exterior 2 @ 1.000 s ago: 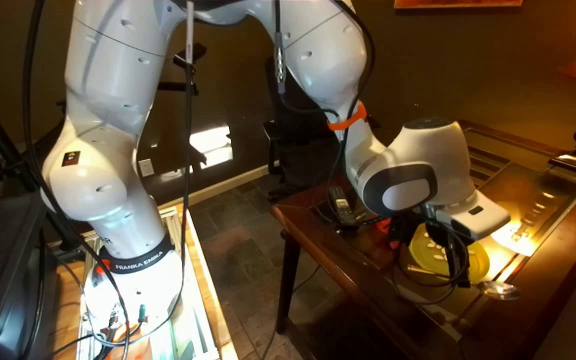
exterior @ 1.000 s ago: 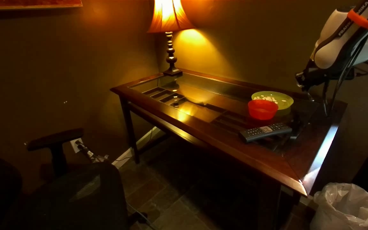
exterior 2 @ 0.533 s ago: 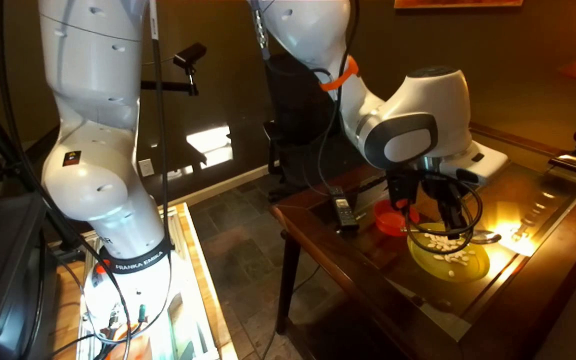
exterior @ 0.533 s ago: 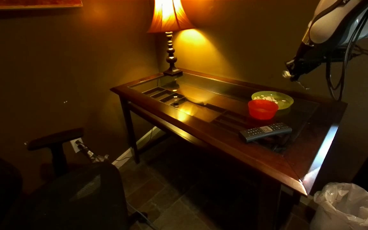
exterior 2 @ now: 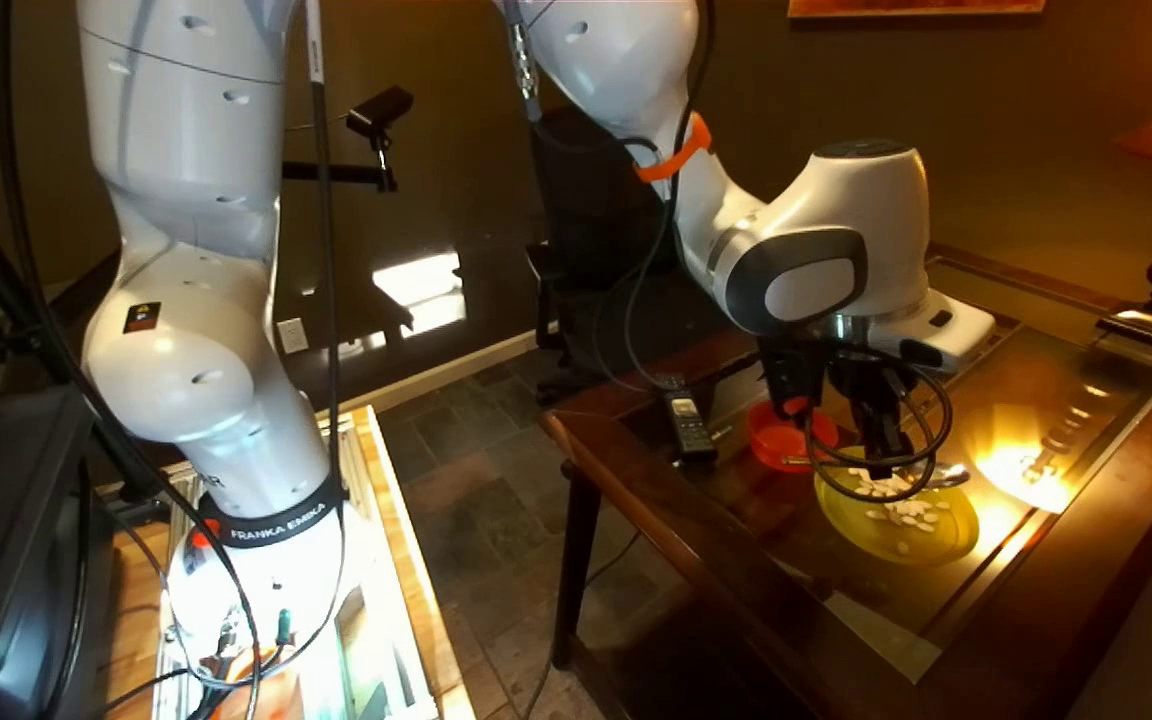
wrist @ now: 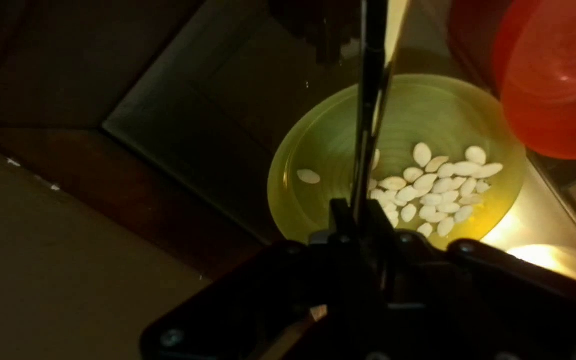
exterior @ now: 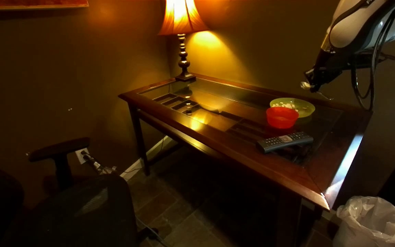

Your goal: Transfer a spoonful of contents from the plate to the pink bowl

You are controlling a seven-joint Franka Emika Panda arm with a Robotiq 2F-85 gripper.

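My gripper [wrist: 357, 207] is shut on a metal spoon [wrist: 370, 100], which sticks out edge-on in the wrist view. In an exterior view the spoon's bowl [exterior 2: 946, 476] hangs above the yellow-green plate [exterior 2: 861, 535]; I cannot tell if it holds anything. The gripper [exterior: 315, 85] is well above the table in an exterior view, with a pale, shiny spoon end [exterior: 305, 85] beside it. Many white seeds [wrist: 438, 192] lie on the plate, and one lies apart. The pink bowl [exterior: 282, 118], reddish in this light, stands beside the plate and shows in the wrist view [wrist: 558, 100].
A black remote [exterior: 286, 139] lies near the bowl on the glass-topped wooden table [exterior: 231, 144]. A lit lamp [exterior: 183, 20] stands at the far corner. A bagged bin [exterior: 372, 223] and an office chair [exterior: 91, 206] stand on the floor. Cables [exterior 2: 936, 440] loop below the wrist.
My gripper has risen with the spoon and shifted towards the lamp side. The spoon's bowl has gone from beside the plate to above it. In the last half second it has sunk slightly.
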